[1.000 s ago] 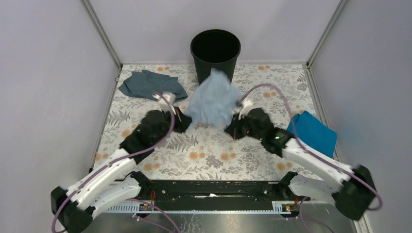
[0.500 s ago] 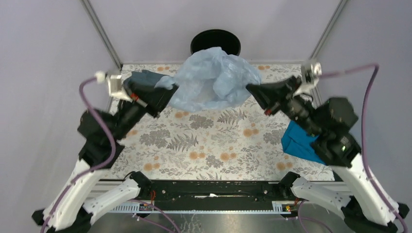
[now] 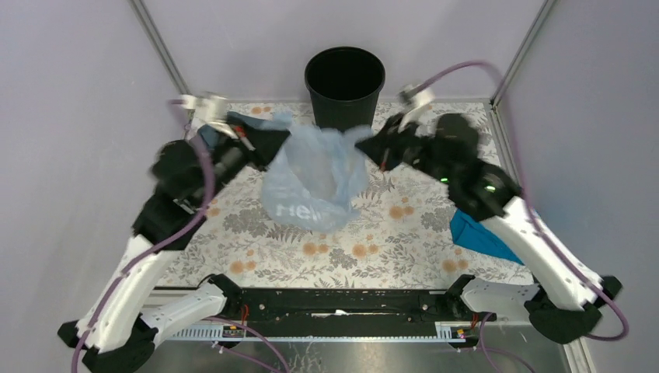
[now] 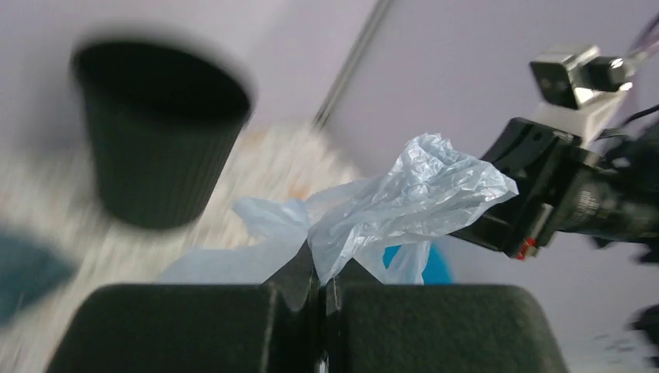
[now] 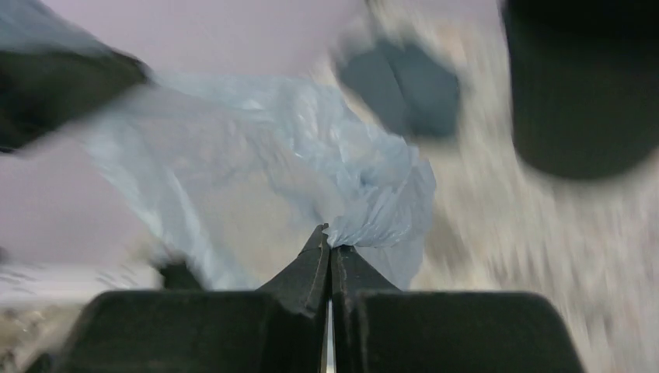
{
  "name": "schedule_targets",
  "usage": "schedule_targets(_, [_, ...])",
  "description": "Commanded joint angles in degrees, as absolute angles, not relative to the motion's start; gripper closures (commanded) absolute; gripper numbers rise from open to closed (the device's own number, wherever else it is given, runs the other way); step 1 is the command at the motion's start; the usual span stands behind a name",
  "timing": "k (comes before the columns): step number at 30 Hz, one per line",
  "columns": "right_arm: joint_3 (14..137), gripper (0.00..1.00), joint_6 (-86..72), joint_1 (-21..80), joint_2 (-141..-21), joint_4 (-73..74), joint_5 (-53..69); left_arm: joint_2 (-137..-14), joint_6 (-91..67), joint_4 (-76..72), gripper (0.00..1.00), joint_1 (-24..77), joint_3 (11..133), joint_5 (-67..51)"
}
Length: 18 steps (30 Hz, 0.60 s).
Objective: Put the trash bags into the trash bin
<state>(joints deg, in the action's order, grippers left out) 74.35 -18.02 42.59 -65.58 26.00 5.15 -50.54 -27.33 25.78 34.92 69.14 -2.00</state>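
The trash bag (image 3: 315, 175) is a thin, crinkled, pale blue film. It is translucent, with white lettering (image 3: 299, 210) across its lower part. It hangs stretched between the two arms as a sagging pouch, with its upper edge pulled out to both sides.

The left jaws are pressed together on the bag's left upper corner, and the left wrist view shows the film (image 4: 404, 202) pinched between them. The right jaws are likewise clamped on the right upper corner (image 5: 365, 225).

The bag hangs over the counter (image 3: 373, 241), near the middle of the far edge and just in front of the trash bin (image 3: 344, 85). It is outside the bin. Whether its lowest fold touches the counter cannot be told.

The bin stands upright at the middle of the far edge, black and round, with its mouth open.

A dark slate-blue cloth (image 3: 233, 123) lies by the far left corner. A bright blue folded piece (image 3: 474, 233) lies at the right edge.
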Motion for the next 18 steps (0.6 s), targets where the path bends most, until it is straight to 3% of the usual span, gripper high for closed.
schedule_targets(1, [83.4,1.0,-19.3,42.7,-60.2,16.7,17.0,-46.4,-26.7,15.4,1.0,34.8,72.1,-8.8])
schedule_targets(5, [62.9,1.0,-26.6,42.7,-56.4,13.0,7.8,-43.6,-30.4,19.1,1.0,34.8,54.1,5.8])
schedule_targets(8, [55.6,1.0,-30.2,41.4,-57.2,17.0,7.7,-44.8,-28.1,29.6,1.0,34.4,54.5,17.3])
schedule_targets(11, [59.2,1.0,-26.9,41.3,-55.2,19.1,4.6,-43.1,-22.1,29.8,1.0,34.1,60.0,20.3])
schedule_targets(14, [69.5,1.0,-24.7,41.3,-57.7,19.8,6.1,-42.9,-17.7,26.6,1.0,34.1,69.5,15.3])
schedule_targets(16, [74.6,1.0,-27.9,41.3,-63.0,17.4,13.7,-43.5,-17.0,26.3,1.0,34.1,74.6,11.5])
schedule_targets(18, [73.6,1.0,-36.1,41.6,-66.9,5.2,25.5,-43.2,-16.8,26.8,1.0,34.1,77.4,10.7])
